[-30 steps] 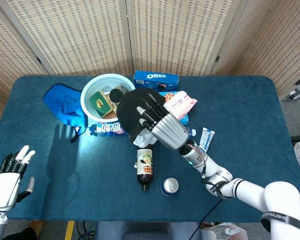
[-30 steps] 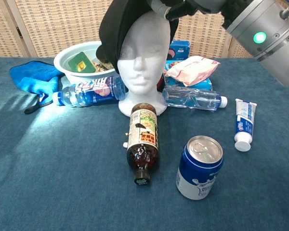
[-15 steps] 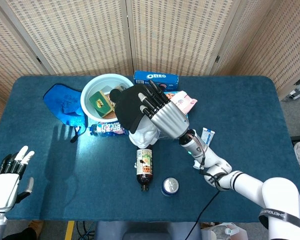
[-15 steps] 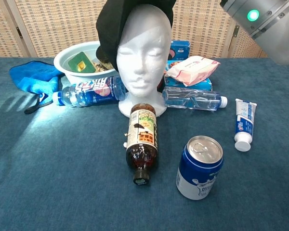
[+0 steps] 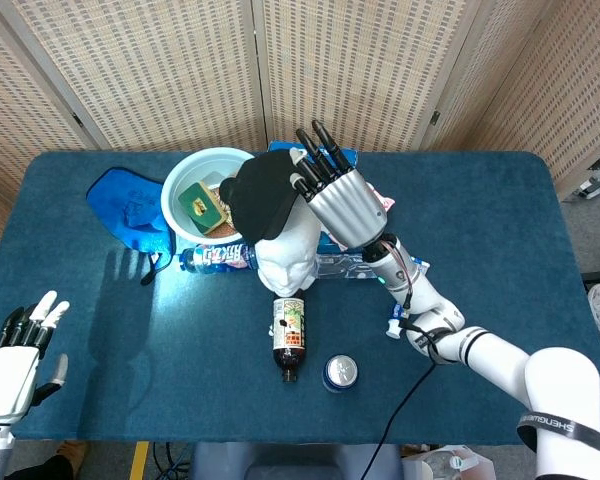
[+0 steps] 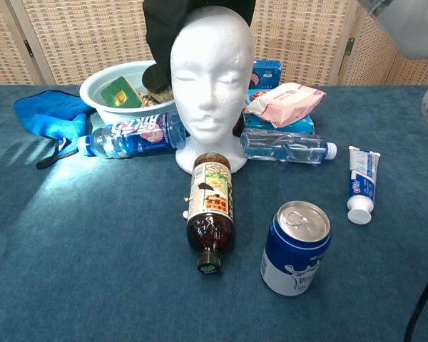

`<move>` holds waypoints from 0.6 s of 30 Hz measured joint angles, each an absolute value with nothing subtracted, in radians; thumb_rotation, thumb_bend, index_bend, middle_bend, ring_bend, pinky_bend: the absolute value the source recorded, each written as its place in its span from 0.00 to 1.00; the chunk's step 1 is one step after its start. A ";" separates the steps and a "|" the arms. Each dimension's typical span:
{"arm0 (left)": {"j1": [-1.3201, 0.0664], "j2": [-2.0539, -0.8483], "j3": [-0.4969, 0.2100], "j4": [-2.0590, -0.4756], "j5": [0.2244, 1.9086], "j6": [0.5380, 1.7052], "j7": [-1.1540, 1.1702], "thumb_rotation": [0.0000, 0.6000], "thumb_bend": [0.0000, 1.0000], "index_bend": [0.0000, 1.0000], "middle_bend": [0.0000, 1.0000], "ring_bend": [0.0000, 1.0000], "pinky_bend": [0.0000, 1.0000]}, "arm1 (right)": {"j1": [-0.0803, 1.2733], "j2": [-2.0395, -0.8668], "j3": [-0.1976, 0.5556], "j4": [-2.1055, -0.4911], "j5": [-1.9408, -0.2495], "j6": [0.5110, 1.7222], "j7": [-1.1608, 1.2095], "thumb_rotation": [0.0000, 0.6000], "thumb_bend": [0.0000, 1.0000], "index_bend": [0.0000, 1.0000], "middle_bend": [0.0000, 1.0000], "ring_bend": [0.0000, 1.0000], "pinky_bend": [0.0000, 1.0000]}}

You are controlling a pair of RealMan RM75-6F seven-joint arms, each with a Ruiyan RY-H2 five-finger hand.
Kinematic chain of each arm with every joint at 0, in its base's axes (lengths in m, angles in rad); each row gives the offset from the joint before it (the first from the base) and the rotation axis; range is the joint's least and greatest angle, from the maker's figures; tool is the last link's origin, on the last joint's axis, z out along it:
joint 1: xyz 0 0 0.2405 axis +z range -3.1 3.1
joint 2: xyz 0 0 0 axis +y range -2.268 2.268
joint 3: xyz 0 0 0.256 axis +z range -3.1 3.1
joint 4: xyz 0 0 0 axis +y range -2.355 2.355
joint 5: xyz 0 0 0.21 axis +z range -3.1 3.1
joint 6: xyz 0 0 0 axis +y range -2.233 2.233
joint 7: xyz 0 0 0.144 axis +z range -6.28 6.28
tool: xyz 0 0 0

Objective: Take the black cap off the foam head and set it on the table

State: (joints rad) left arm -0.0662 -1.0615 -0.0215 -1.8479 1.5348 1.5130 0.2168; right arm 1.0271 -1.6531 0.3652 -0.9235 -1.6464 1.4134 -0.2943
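Note:
My right hand [image 5: 340, 195] grips the black cap [image 5: 260, 195], lifted up and back from the white foam head [image 5: 288, 250]. In the chest view the foam head [image 6: 212, 71] stands bare-faced and upright, with the black cap [image 6: 164, 35] hanging behind its top at the frame's upper edge. Only a bit of the right arm shows at the chest view's top right corner. My left hand [image 5: 15, 355] hovers above the table's front left corner, fingers apart and holding nothing.
A brown bottle [image 6: 210, 210] lies in front of the foam head, a blue can [image 6: 294, 247] beside it. A water bottle [image 6: 285, 146], toothpaste tube [image 6: 360, 184], pink packet [image 6: 282, 100], Oreo box [image 5: 310, 155], white bowl [image 6: 110, 89], blue-labelled bottle [image 6: 128, 135] and blue cloth [image 6: 46, 114] crowd the back.
My right hand has lifted the black cap up and backwards, baring the foam head's crown and face. The left hand has stayed still.

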 measured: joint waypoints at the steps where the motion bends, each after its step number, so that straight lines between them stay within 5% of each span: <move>1: -0.067 -1.062 -0.021 -1.848 1.535 1.512 0.217 1.00 0.49 0.08 0.00 0.00 0.00 | 1.031 -1.651 0.369 -0.920 -1.639 1.409 -0.296 1.00 0.51 0.75 0.32 0.09 0.00; 18: -0.074 -1.062 -0.025 -1.845 1.527 1.500 0.213 1.00 0.49 0.08 0.00 0.00 0.00 | 1.068 -1.651 0.403 -0.721 -1.511 1.344 -0.279 1.00 0.51 0.75 0.32 0.09 0.00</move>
